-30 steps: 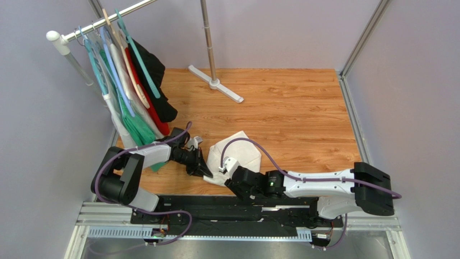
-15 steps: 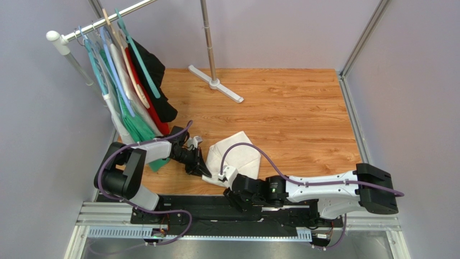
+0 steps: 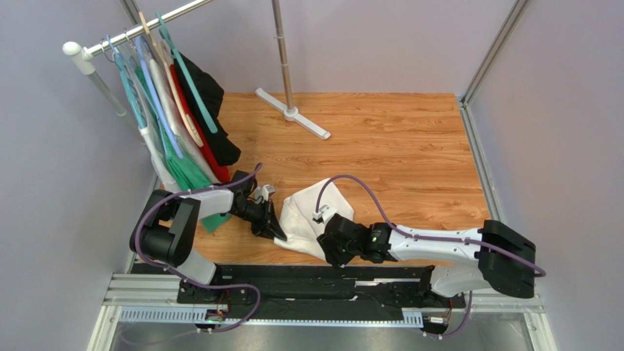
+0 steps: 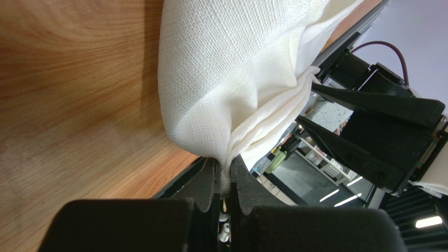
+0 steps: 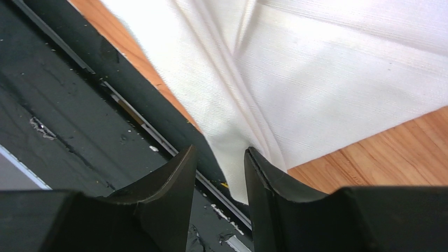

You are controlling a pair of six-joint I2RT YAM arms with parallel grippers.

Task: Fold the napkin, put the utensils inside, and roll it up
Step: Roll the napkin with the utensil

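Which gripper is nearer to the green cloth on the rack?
Left. The left gripper, shut on the napkin, sits close beside the green cloth; the right gripper is farther off, across the napkin.

Wood-grain tabletop [image 3: 395,146] between pale lilac walls [image 3: 44,183], garment rail [image 3: 146,27] with hung clothes [image 3: 207,95] far left.

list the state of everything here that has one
napkin, bunched in loose folds, not rolled
left gripper, shut on the napkin's edge
right gripper, open, napkin corner between its jaws
garments, hanging on the rail
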